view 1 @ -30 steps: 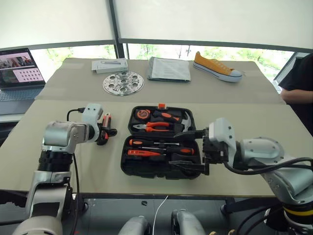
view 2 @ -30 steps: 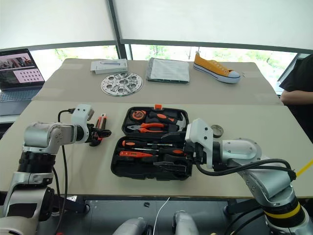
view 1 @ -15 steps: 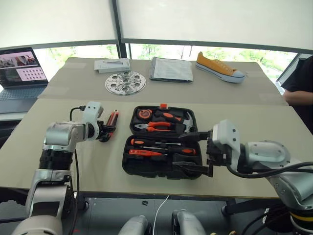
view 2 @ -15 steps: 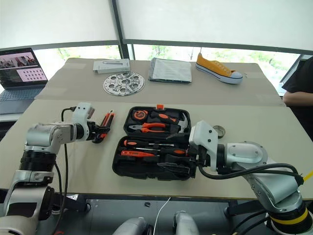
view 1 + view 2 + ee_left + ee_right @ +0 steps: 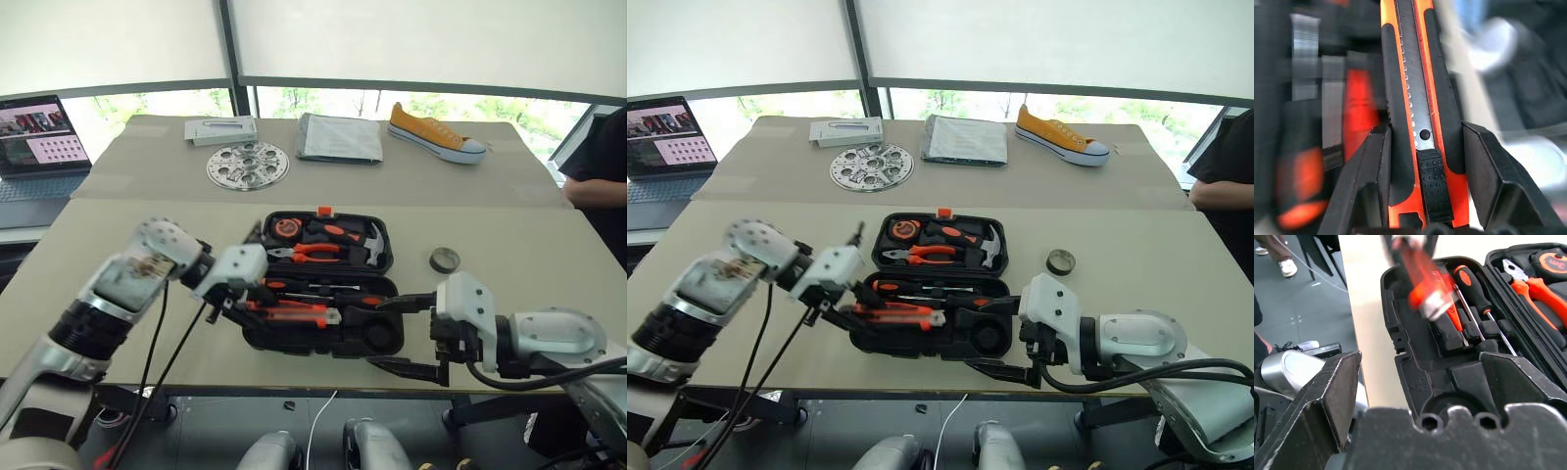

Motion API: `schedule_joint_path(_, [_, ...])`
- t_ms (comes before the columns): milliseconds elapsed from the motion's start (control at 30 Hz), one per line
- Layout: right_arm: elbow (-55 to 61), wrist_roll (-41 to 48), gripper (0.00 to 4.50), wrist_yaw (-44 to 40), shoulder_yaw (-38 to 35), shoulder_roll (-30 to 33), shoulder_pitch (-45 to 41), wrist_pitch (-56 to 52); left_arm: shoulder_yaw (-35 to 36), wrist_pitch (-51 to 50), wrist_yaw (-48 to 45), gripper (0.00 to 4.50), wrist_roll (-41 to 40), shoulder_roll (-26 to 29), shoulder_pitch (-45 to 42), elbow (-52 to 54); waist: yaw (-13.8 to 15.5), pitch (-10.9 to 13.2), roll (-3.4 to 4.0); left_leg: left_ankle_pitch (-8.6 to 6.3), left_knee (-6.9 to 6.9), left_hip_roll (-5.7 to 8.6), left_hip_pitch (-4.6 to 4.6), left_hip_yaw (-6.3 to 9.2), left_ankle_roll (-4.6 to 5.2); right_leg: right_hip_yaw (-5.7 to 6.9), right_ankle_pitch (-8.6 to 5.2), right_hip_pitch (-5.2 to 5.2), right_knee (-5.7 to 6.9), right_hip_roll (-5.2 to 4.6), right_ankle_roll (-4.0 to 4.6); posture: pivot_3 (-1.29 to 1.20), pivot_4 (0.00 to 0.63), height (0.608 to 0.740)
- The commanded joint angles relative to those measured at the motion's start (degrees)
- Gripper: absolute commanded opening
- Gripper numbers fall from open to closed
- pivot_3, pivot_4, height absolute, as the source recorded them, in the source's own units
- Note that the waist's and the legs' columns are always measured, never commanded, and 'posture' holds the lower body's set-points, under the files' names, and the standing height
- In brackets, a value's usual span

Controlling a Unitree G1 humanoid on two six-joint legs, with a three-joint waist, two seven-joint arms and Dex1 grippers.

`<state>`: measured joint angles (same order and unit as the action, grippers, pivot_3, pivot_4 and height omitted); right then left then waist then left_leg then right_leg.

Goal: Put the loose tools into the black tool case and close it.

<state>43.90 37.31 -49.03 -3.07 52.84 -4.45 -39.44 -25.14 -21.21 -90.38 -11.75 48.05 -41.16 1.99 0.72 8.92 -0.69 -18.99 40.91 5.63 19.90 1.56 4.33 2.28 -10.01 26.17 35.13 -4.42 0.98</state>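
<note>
Utility knife (image 5: 1418, 98) being clamped in left gripper (image 5: 238, 291) over black tool case (image 5: 323, 338); should be aligned with vacant recess, lowered flat. Right gripper (image 5: 409, 336) being held agape, empty.

Left hand (image 5: 238, 294) clamped on something; right hand (image 5: 409, 335) spread wide.

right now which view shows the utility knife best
The left wrist view: the utility knife runs up the frame between the left gripper's fingers, blade slider visible. The eye views show it small, held over the black tool case. The right wrist view shows it as an orange blur.
</note>
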Motion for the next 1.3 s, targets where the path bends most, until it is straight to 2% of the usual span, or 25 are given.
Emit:
schedule_joint_path(33, [3.48,1.39,4.50,2.17,-2.53,-0.25,0.94,-0.77,-1.57,1.31,-1.24,1.65,2.65,-0.69,-2.00,0.24,0.01,0.00,0.00,-0.01,0.03,0.00,0.05,0.01,0.03,0.01,0.00,0.02,0.01,0.00,0.00,0.00,0.150,0.740])
schedule_joint_path(567, [5.71,0.99,4.50,5.11,-4.04,-0.19,3.28,-1.19,-3.66,-2.45,0.15,1.65,6.41,-6.68,-2.94,-3.60,0.19,0.00,0.00,-0.12,0.11,-0.03,0.09,0.01,0.27,0.00,0.01,0.03,0.00,0.04,-0.03,0.00,0.150,0.740])
schedule_joint_path(633, [5.63,0.90,4.50,5.08,-3.91,-0.13,3.23,-1.06,-3.37,-3.22,-0.84,2.65,5.51,-6.31,-2.78,-2.68,0.30,0.00,0.00,-0.12,0.12,-0.03,0.09,0.01,0.27,0.01,0.01,0.02,0.00,0.04,-0.04,0.00,0.150,0.740])
schedule_joint_path(767, [5.13,0.39,4.50,4.59,-3.19,-0.03,2.93,-0.55,-0.56,-6.04,-1.81,3.83,1.31,-5.20,-3.55,-0.99,0.16,0.00,-0.01,-0.12,0.14,-0.03,0.11,0.01,0.28,0.01,0.01,0.04,0.00,0.07,-0.04,0.00,0.150,0.740])
schedule_joint_path(800, [5.00,0.27,4.50,4.46,-3.02,-0.03,2.88,-0.42,0.10,-6.83,-2.01,4.36,-0.33,-4.81,-3.82,-0.59,0.11,0.00,-0.01,-0.12,0.13,-0.04,0.11,0.01,0.28,0.01,0.01,0.05,0.00,0.07,-0.03,0.00,0.150,0.740])
schedule_joint_path(833, [4.84,0.13,4.50,4.29,-2.84,-0.06,2.80,-0.25,0.83,-7.59,-2.11,4.48,-1.91,-4.39,-4.14,-0.32,0.09,0.00,-0.01,-0.12,0.12,-0.04,0.12,0.02,0.28,0.01,0.01,0.07,0.00,0.07,-0.03,0.00,0.150,0.740])
schedule_joint_path(967, [3.95,-0.57,4.50,3.75,-1.93,-0.37,2.21,0.46,3.78,-7.18,-2.12,4.48,-3.83,-2.55,-4.93,-2.47,0.07,0.00,-0.01,-0.12,0.14,-0.04,0.12,0.02,0.28,0.02,0.01,0.06,0.00,0.07,-0.03,0.00,0.150,0.740])
schedule_joint_path(1067, [3.56,-1.06,4.50,3.25,-1.39,-0.36,2.05,0.98,3.60,-3.57,-2.12,3.72,-4.98,0.19,-4.06,-3.21,0.02,0.00,0.00,-0.12,0.14,-0.04,0.10,0.01,0.28,0.02,0.01,0.06,0.01,0.08,-0.03,0.00,0.150,0.740])
schedule_joint_path(1167, [3.08,-1.55,4.50,2.81,-0.96,-0.28,1.74,1.42,1.14,-0.03,-2.12,2.55,-6.93,4.43,-3.25,-2.67,-0.06,0.00,0.00,-0.12,0.12,-0.04,0.11,0.02,0.28,0.02,0.01,0.08,0.00,0.08,-0.03,0.00,0.150,0.740])
schedule_joint_path(1300, [2.41,-1.37,4.50,2.38,-1.11,-0.35,0.93,1.59,-0.80,4.88,-2.12,1.04,-5.26,6.89,-3.12,-4.30,0.16,0.00,0.00,-0.12,0.13,-0.04,0.11,0.01,0.27,0.03,0.01,0.06,-0.02,0.07,-0.02,0.00,0.150,0.740])
